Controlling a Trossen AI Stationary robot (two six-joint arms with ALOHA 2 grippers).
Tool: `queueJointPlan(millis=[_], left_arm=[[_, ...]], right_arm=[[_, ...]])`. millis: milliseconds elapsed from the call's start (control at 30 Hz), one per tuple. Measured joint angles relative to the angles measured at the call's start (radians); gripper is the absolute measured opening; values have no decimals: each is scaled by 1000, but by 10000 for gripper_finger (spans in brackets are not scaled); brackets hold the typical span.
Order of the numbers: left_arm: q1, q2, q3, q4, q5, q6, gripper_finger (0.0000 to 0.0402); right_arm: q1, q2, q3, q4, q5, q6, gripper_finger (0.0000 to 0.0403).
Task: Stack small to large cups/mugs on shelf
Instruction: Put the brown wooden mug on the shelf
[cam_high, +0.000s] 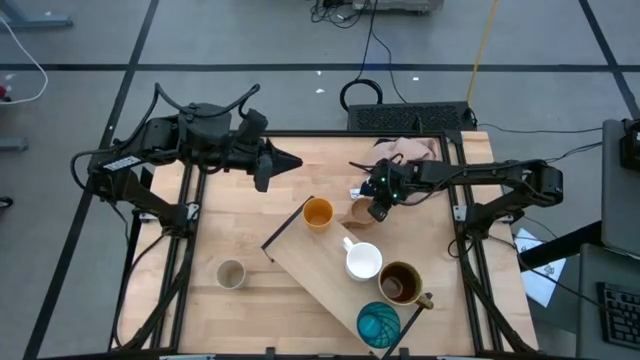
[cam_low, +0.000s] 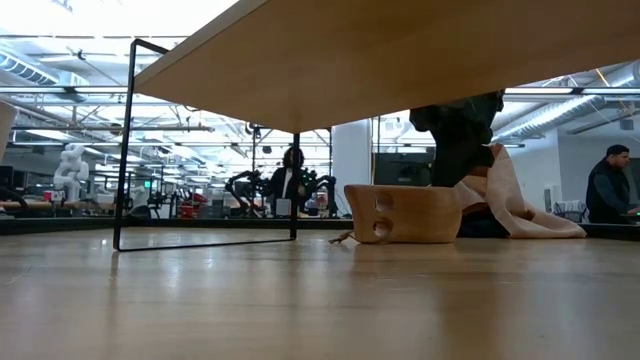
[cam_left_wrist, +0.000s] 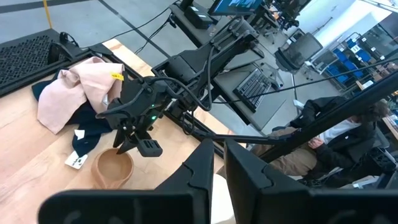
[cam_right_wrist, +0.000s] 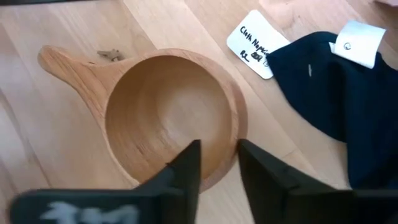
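Start at your left: the left gripper waits above the far left of the table, fingers pressed nearly together and holding nothing. The beige-grey cup sits alone on the tabletop near the front left, off the shelf, which lies diagonally across the middle. On that board you have the orange cup at the far end, then the white handled mug, the dark brown handled mug and the teal glazed cup at the near end. Further right, the right gripper is at the tan handled cup, which stands on the table just beside the shelf's far end, close to the pink cloth and the navy cloth. In the right wrist view the fingers straddle the cup's rim, one inside the bowl and one outside, drawn in to a narrow gap on the wall; it looks like a pinch just taking hold. So the step in hand is picking up this cup. Next you will likely need to confirm the grip, lift straight up clear of the paper tag and cloths, and carry it to its place by size.
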Motion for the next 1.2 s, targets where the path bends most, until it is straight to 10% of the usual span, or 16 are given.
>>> queueJointPlan(millis=[200,467,967,1200], left_arm=[[0,0,0,0,8,-4,37],[-1,0,0,0,10,-8,37],[-1,0,0,-1,11,-12,37],[-2,0,0,-1,20,-13,37]], right_arm=[[0,0,0,2,-3,-17,8],[0,0,0,2,-1,-3,3],[-5,5,0,23,-4,24,200],[-3,96,0,72,-4,22,210]])
